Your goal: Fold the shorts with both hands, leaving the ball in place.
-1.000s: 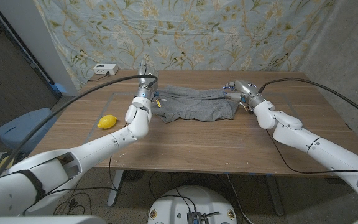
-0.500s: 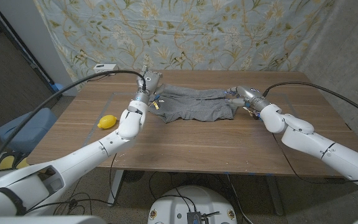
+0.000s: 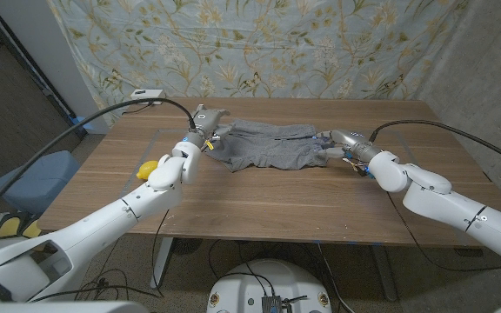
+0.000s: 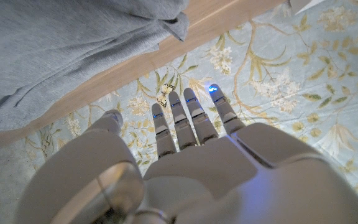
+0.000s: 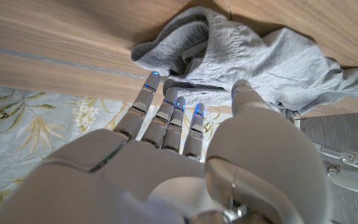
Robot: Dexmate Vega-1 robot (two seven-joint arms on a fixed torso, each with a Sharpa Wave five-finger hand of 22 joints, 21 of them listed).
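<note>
Grey shorts lie crumpled across the back middle of the wooden table. My left hand hovers at their left end with its fingers stretched out and holds nothing; in the left wrist view this hand is apart from the shorts. At the shorts' other end my right hand also has nothing in it. The right wrist view has that hand reaching with straight fingers toward a bunched corner of the shorts. A yellow ball sits left of the shorts, partly behind my left forearm.
A white box with a cable stands at the table's back left corner. A floral cloth hangs behind the table. A blue seat stands off the table's left side. Bare wood stretches in front of the shorts.
My left forearm has swung left and now covers part of the yellow ball. My right hand has drawn a little closer to me along the shorts' right end. The shorts lie as before.
</note>
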